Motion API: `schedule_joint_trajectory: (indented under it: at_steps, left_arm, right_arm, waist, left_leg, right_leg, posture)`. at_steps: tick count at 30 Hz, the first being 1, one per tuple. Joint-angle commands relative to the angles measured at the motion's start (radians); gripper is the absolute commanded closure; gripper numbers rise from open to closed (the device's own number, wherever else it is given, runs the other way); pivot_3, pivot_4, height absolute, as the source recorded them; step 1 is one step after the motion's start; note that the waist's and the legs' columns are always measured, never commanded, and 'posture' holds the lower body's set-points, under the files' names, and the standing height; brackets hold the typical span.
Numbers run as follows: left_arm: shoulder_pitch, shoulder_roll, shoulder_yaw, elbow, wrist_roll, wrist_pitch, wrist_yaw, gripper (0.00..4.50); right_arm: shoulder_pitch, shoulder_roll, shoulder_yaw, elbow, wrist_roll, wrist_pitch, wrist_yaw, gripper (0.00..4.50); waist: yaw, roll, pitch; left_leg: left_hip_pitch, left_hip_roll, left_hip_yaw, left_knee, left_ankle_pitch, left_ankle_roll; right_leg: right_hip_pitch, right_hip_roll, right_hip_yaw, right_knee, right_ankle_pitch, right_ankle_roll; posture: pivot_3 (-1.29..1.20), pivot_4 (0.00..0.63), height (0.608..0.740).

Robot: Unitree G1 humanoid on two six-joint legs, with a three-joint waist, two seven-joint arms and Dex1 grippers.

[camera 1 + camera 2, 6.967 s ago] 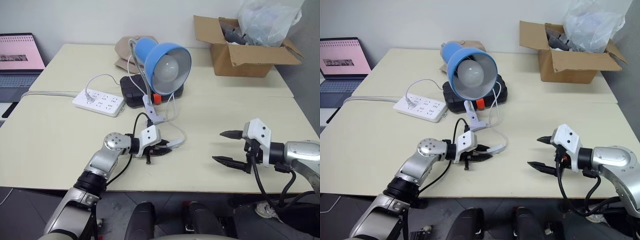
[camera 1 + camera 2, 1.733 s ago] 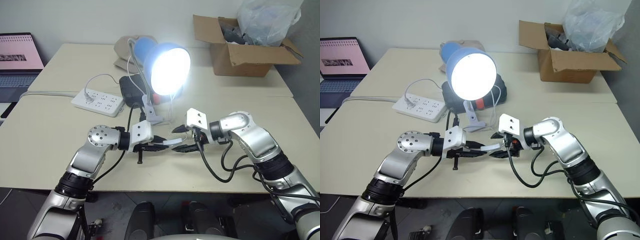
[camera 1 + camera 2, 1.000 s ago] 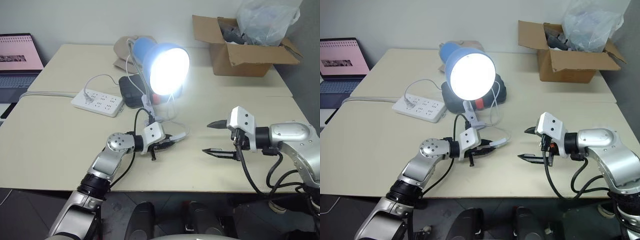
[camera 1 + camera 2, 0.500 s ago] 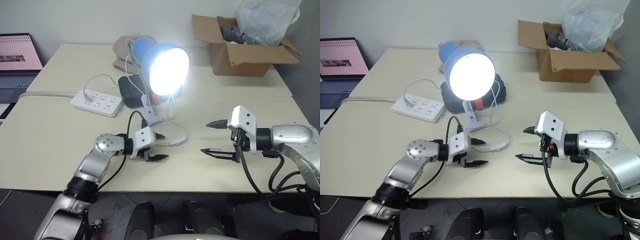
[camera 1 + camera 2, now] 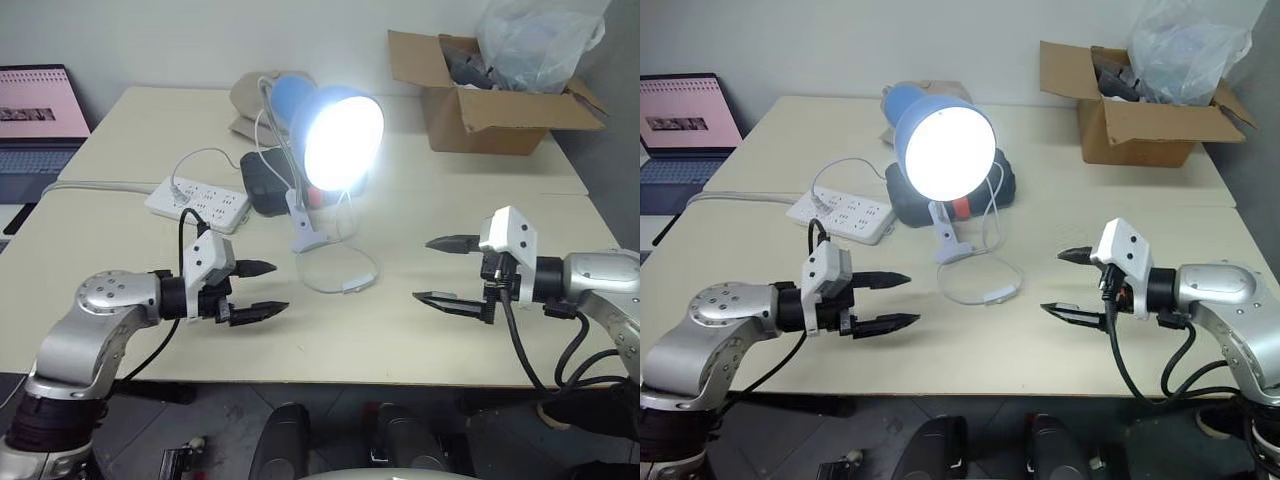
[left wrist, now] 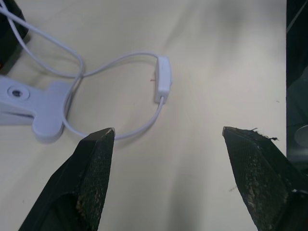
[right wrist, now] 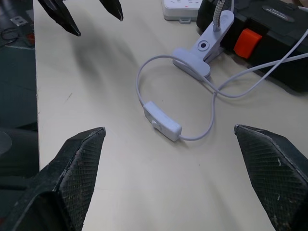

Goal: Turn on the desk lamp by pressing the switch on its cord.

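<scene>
White switch (image 7: pixel 162 121): a small oblong piece lying flat on the tabletop, at about 5 o'clock from the lamp's clip base, between the two grippers and touching neither.
Cord (image 5: pixel 1011 272): a thin white loop circling out from the clip base (image 5: pixel 947 238), with the switch set in its near side; it crosses itself close to the clip.
Lamp (image 5: pixel 945 148): the blue shade faces the robot and the bulb is glowing brightly, so I judge the switch pressed and the task's goal met.
Left gripper (image 5: pixel 896 300): at about 9 o'clock from the switch and well apart from it, fingers spread wide, holding nothing.
Right gripper (image 5: pixel 1060 283): at about 3 o'clock from the switch, near but clear of the cord, fingers spread wide, holding nothing.
Table (image 5: pixel 120 250): pale and bare around the loop; the power strip (image 5: pixel 197 204) sits at about 10 o'clock from the switch, well apart.
Step in hand: clearing both arms away, as I read it.
How to do it well: keep the open fingertips above the cord so neither tip hooks the loop. A snag would drag the switch or tug the clip base, which could tip the lamp. Move each gripper outward, away from the loop, not across it.
Check: the bulb should remain lit once the arms are clear.
</scene>
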Motion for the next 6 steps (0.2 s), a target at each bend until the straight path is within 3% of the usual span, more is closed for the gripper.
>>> schedule_joint_trajectory:
  at_steps: [1,6]
  left_arm:
    - [0.021,0.038,0.054,-0.048,-0.031,0.004,-0.007,0.77]
    - [0.036,0.048,0.067,-0.062,-0.058,0.015,-0.001,0.77]
  right_arm:
    - [0.018,-0.030,-0.063,-0.005,0.036,-0.051,0.044,0.00]
    - [0.014,-0.048,-0.064,0.007,0.045,-0.069,0.057,0.00]
  waist:
    - [0.000,0.000,0.000]
    - [0.000,0.000,0.000]
  left_leg:
    - [0.000,0.000,0.000,0.000,0.000,0.000]
    - [0.000,0.000,0.000,0.000,0.000,0.000]
  right_leg:
    - [0.000,0.000,0.000,0.000,0.000,0.000]
    - [0.000,0.000,0.000,0.000,0.000,0.000]
  posture:
    - [0.00,0.150,0.740]
    - [0.00,0.150,0.740]
